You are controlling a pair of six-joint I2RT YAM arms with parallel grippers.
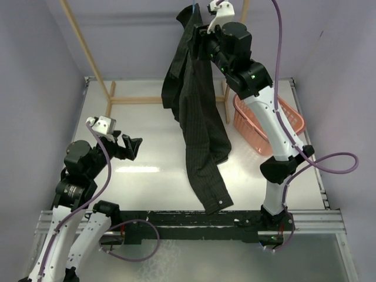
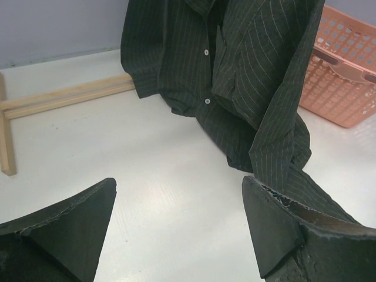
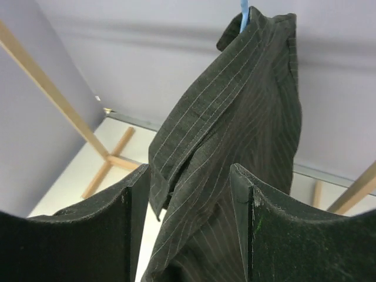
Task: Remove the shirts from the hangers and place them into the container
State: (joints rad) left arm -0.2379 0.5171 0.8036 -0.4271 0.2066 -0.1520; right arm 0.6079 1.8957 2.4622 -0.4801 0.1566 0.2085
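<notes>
The dark pinstriped shirt [image 1: 200, 117] hangs from the light-blue hanger [image 1: 194, 7] at the top of the rack, and its lower end trails onto the table. At the collar, only a bit of the hanger [image 3: 244, 20] shows. My right gripper [image 1: 197, 42] is raised at the shirt's upper part. Its jaws [image 3: 191, 170] stand apart with a fold of the shirt [image 3: 235, 117] between them, and a gap shows at the left finger. My left gripper [image 1: 136, 147] is open and empty, well above the table [image 2: 179, 188], left of the shirt [image 2: 235, 70]. The salmon-pink container [image 1: 294, 120] stands to the right.
The wooden rack frame [image 1: 88, 53] rises at the back, and its base rails [image 2: 64, 97] lie on the white table. The container [image 2: 352, 70] sits just right of the shirt's hem, behind my right arm. Purple walls close in both sides.
</notes>
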